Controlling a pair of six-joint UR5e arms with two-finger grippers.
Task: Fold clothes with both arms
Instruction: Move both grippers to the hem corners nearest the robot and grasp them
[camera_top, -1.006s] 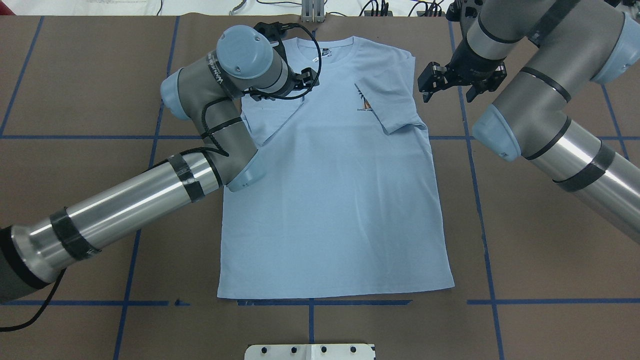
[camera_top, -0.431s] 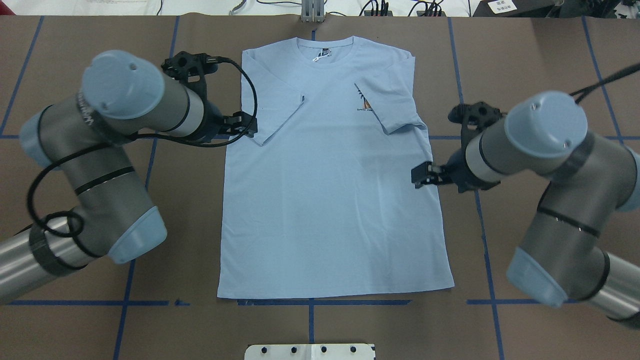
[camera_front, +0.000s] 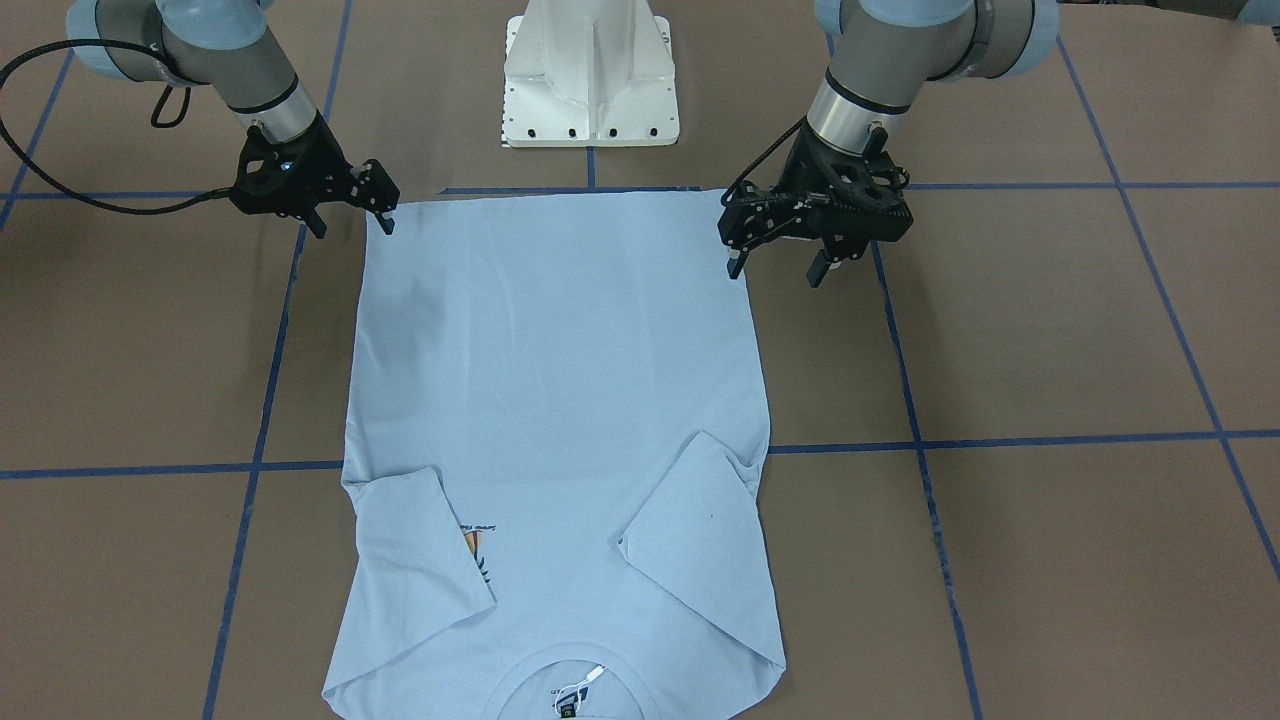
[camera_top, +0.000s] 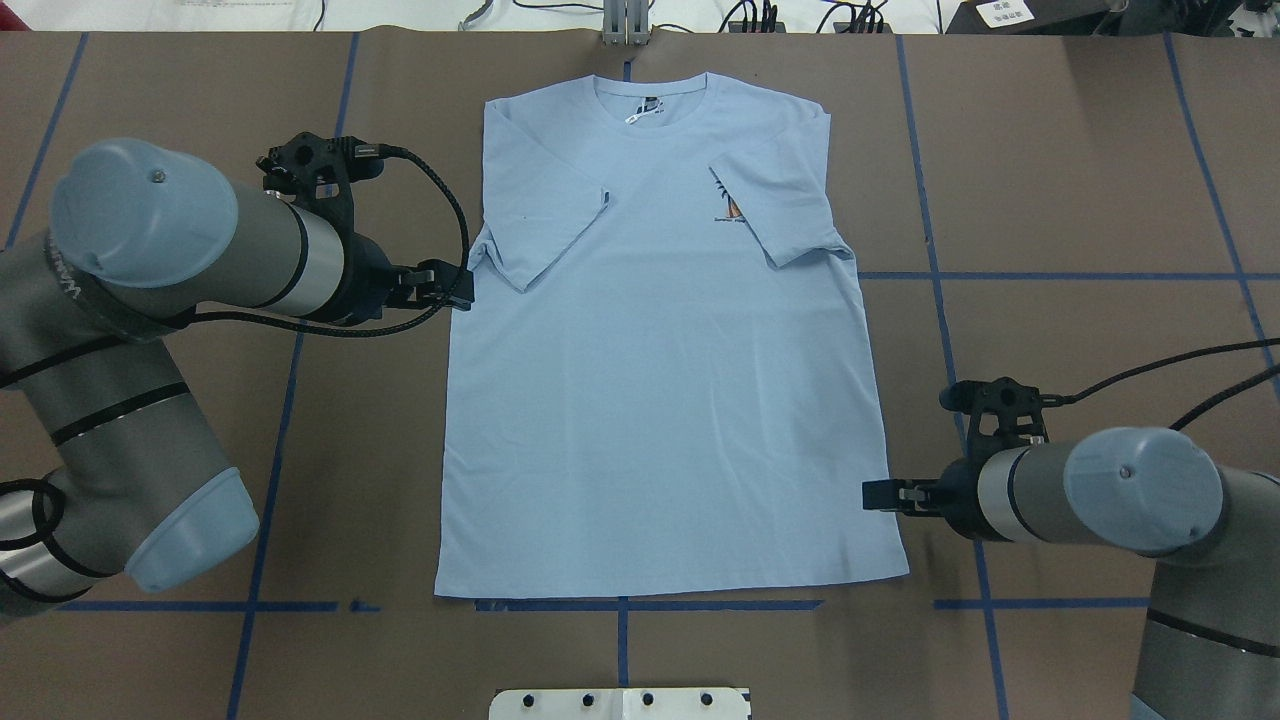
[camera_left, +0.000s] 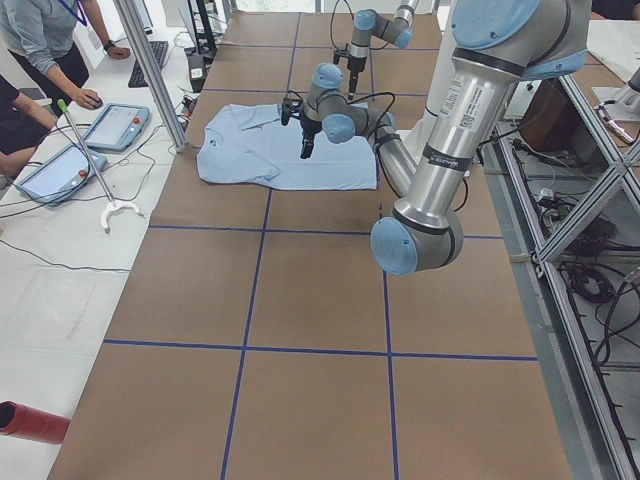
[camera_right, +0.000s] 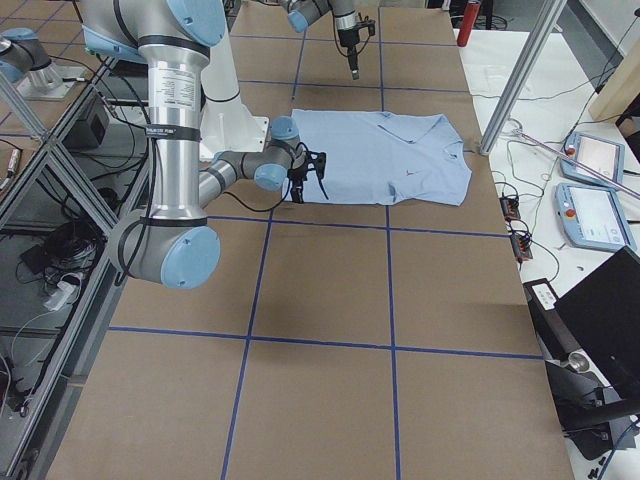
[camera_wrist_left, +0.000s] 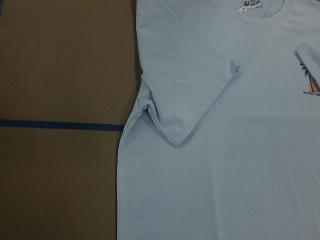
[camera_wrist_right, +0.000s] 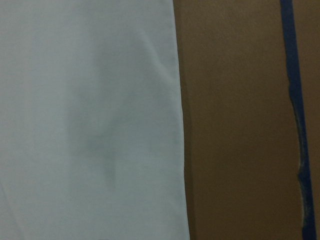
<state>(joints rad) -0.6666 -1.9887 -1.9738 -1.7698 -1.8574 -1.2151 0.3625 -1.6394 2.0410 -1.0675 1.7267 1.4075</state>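
The light blue T-shirt lies flat and face up on the brown table, collar away from the robot, with both sleeves folded inward. My left gripper hangs open over the shirt's left edge beside the folded sleeve. Its wrist view looks down on that sleeve from some height. My right gripper is open and empty at the right side edge, just above the hem. In the front-facing view the left gripper and right gripper both show spread fingers, and the T-shirt lies between them.
The white pedestal base stands just behind the hem. Blue tape lines cross the table. Off the far side stand a metal post, tablets and seated people. A red cylinder lies near the table's end.
Both arms swung back toward the robot. The left gripper went from the collar area to the left edge by the sleeve. The right gripper travelled down the right edge toward the hem. The shirt stayed still.
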